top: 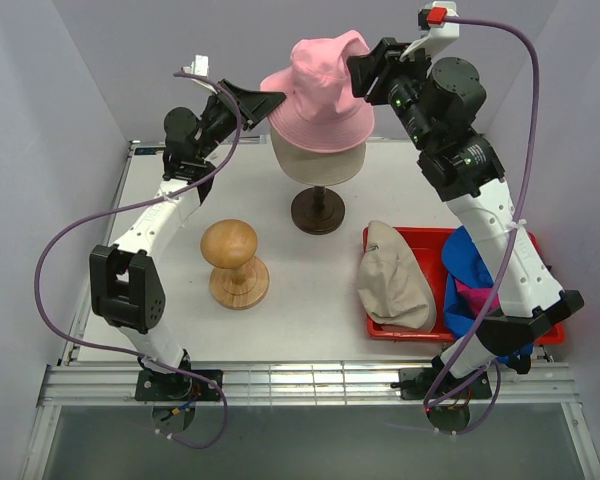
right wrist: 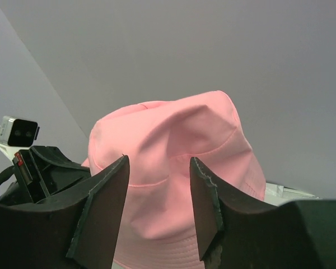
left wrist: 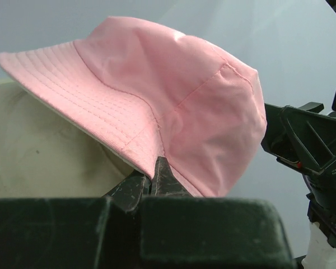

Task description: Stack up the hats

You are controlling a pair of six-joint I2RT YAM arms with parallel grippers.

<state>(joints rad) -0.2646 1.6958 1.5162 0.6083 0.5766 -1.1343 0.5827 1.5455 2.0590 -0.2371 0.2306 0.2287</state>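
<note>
Your left claw (left wrist: 152,178) was clenched on the brim of the pink hat (left wrist: 173,95), which sat, perhaps crookedly, on the head (top: 318,160). Your right claw (right wrist: 159,188) stood open; you needed to tug the brim level.

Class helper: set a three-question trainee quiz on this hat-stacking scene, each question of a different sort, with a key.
1. True or false: the left claw pinches the pink hat by its brim.
2. Where does the beige hat lie? A on the wooden block; B in the red tray; C on the mannequin head.
3. Fill in: the right claw has its jaws ____.
Key: 1 true; 2 B; 3 open.
</note>
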